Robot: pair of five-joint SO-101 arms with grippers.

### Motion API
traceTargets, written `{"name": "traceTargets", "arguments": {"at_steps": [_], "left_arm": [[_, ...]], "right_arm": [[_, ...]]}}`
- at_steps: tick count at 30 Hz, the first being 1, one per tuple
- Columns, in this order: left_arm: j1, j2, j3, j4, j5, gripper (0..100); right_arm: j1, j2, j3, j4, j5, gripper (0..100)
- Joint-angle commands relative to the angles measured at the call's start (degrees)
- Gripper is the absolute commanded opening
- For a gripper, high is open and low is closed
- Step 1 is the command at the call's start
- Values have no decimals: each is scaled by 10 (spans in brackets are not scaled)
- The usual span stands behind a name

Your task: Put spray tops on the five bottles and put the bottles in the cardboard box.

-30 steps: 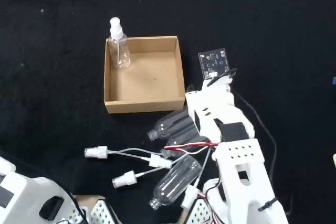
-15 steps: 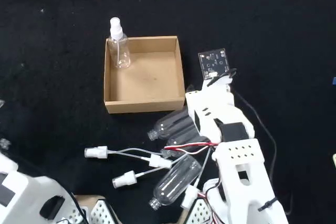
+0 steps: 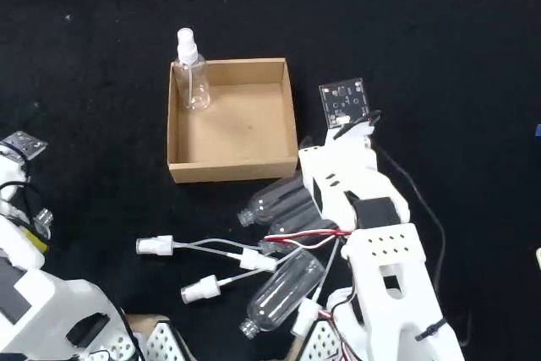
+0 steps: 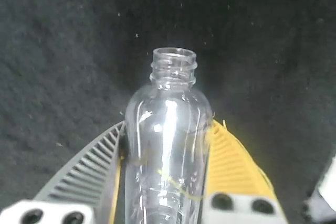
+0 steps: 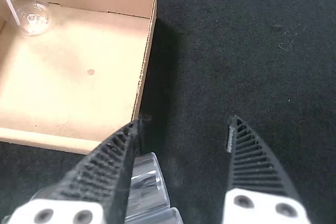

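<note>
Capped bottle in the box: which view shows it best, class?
The high view: the capped bottle stands whole inside the cardboard box. The right wrist view catches its base; the left wrist view, another bottle.

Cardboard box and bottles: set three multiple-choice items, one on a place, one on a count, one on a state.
1. Where in the cardboard box does the spray-topped bottle stand?
A. far left corner
B. centre
C. near right corner

2. How many bottles are in the box?
A. none
B. one
C. three

3. The clear bottle in the left gripper is:
A. capped with a spray top
B. open-necked, no top
C. crushed flat

Key: 1 A, the high view shows it upright in the far left corner. 2 B, that bottle alone is inside. 3 B, the left wrist view shows its bare threaded neck beyond the jaws.
</note>
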Motion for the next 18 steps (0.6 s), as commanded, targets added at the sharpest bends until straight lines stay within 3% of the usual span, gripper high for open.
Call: {"name": "traceTargets", "arguments": {"at_steps": [1, 4, 10, 18], "left_arm": [[8, -5, 50, -107, -6, 99], [7, -10, 81, -134, -6, 102], [7, -6, 82, -132, -6, 241], [10, -4, 87, -132, -11, 130]], "right_arm": [[11, 1, -3, -12, 2, 243], [11, 1, -3, -12, 2, 243], [11, 1, -3, -12, 2, 243], [11, 1, -3, -12, 2, 243]]}}
